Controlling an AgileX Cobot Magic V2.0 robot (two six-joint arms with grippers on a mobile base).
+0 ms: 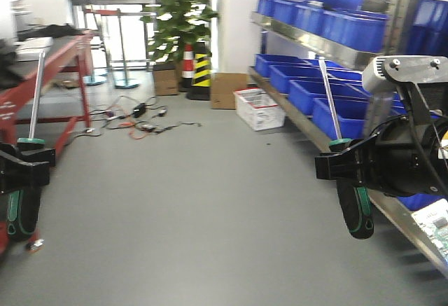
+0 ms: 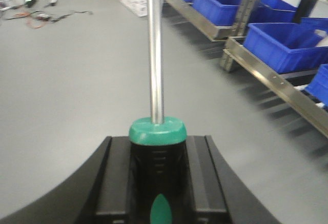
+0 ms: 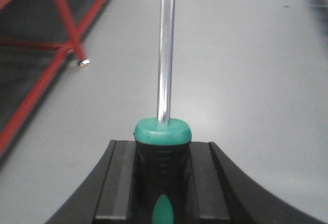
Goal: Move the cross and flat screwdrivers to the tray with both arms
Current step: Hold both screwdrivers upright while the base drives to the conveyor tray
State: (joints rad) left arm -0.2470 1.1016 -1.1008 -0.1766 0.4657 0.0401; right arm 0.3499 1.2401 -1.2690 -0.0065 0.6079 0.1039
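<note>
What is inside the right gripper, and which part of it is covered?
A screwdriver, clamped by its black handle in the right gripper. Its green collar and steel shaft stick out; the handle's flanks are hidden behind the fingers.

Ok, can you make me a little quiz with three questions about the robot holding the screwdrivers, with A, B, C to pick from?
1. Where do the blue bins sit?
A in a cart
B on the metal shelves
C on a chair

2. How many screwdrivers are being held?
A one
B three
C two

3. Which way do their steel shafts point?
A up
B down
C sideways

Answers:
1 B, the bins line the shelves on the right.
2 C, the left gripper and the right gripper each clamp one handle.
3 A, both shafts rise above the handles.
</note>
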